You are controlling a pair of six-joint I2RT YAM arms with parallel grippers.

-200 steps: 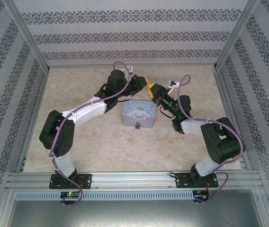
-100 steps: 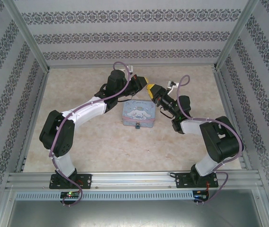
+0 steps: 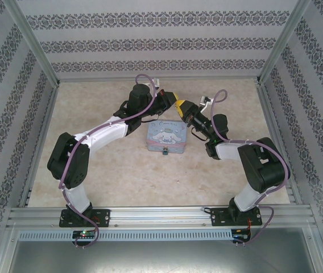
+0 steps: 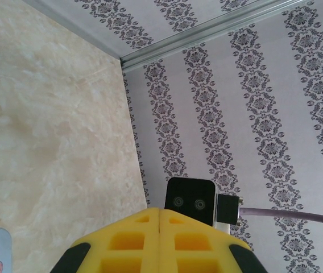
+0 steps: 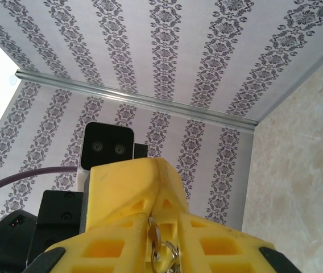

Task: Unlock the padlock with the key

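Left arm and right arm: white links, black joints, purple cables, yellow pocketed fingers with black bases.

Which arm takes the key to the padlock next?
Right, probably: the key ring sits between the right gripper fingers. The left gripper is shut at the ring; its hold is unclear. Padlock: near edge of the tin.

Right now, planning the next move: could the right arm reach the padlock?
Likely yes: the padlock hangs at the tin's near edge, nothing covering it; the right gripper is by its far edge.
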